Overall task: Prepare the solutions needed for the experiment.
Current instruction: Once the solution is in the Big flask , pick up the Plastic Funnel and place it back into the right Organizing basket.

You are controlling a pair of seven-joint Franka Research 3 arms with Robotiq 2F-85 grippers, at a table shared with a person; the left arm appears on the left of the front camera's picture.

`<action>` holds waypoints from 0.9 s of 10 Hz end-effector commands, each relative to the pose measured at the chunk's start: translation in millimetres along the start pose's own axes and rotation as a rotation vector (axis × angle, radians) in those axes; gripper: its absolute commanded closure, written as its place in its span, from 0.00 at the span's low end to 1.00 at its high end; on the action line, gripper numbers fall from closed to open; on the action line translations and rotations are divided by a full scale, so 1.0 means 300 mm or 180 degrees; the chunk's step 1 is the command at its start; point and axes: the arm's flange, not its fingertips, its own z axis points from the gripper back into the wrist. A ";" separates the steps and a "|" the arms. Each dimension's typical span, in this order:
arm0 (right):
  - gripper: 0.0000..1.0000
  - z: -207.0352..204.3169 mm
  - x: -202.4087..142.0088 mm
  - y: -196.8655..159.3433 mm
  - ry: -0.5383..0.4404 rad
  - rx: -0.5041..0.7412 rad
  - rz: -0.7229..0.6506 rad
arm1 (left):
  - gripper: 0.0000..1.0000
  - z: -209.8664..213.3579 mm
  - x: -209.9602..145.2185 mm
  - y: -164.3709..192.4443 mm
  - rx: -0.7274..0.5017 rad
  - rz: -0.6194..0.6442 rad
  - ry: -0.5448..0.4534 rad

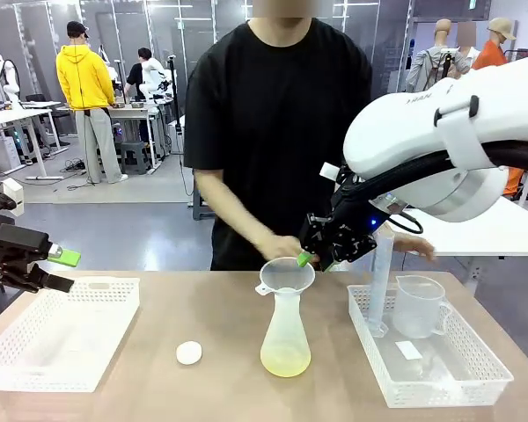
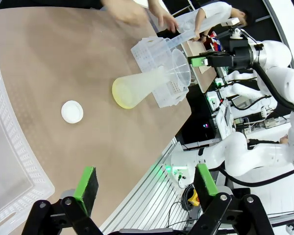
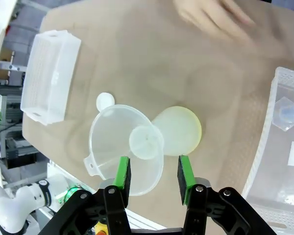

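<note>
Yellow-green solutions (image 1: 285,359) pool below right tool (image 1: 313,261).

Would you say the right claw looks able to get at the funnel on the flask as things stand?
Probably yes: the right claw hangs open just above the funnel, whose near rim lies between its pads. The person's hand is close behind the funnel.
</note>
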 end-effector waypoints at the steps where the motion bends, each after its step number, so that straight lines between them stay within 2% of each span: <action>1: 0.50 -0.019 0.029 0.009 0.0114 -0.0014 -0.0001 | 0.00 -0.007 0.007 0.001 -0.0086 -0.0055 -0.0051; 9: 0.50 -0.128 0.093 -0.007 0.0387 -0.0130 0.0191 | 0.00 -0.007 0.007 0.001 -0.0086 -0.0055 -0.0051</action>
